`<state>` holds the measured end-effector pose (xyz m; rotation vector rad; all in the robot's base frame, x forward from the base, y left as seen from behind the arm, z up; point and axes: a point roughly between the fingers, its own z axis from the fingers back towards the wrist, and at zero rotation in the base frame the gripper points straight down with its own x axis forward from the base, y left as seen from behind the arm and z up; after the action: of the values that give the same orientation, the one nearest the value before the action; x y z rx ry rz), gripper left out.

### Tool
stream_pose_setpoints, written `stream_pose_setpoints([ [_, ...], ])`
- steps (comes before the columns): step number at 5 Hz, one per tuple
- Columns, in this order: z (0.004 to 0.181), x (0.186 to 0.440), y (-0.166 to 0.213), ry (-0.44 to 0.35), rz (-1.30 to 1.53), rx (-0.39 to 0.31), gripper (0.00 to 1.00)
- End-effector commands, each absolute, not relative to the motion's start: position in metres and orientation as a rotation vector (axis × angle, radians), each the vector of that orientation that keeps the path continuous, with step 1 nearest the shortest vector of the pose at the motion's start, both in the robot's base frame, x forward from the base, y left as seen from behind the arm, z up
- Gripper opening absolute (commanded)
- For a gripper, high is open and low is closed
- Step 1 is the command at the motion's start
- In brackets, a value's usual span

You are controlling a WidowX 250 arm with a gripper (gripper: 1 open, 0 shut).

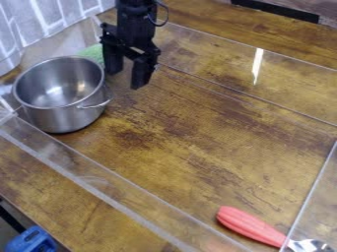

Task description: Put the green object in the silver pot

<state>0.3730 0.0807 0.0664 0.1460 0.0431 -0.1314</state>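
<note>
Green object (pixel 91 52) — beside pincer (pixel 125 74), on the pot's (pixel 59 94) far side | pincer — spread or closed, cannot tell

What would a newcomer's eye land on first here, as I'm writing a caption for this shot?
Likely the shiny silver pot at the left edge. Next, the black end effector just behind it, near the light-green object. The red-handled item stands out at lower right.
</note>
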Motion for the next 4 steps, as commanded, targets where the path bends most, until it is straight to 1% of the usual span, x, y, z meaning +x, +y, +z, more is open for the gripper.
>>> stream_pose_setpoints([
  [1,0.093,0.378,0.083,-0.015,-0.06,0.161,0.0],
  [2,0.094,0.377,0.088,-0.029,-0.048,0.169,1.0],
  [3,0.096,0.376,0.094,-0.045,-0.037,0.178,1.0],
  [4,0.112,0.372,0.114,-0.059,-0.023,0.187,1.0],
])
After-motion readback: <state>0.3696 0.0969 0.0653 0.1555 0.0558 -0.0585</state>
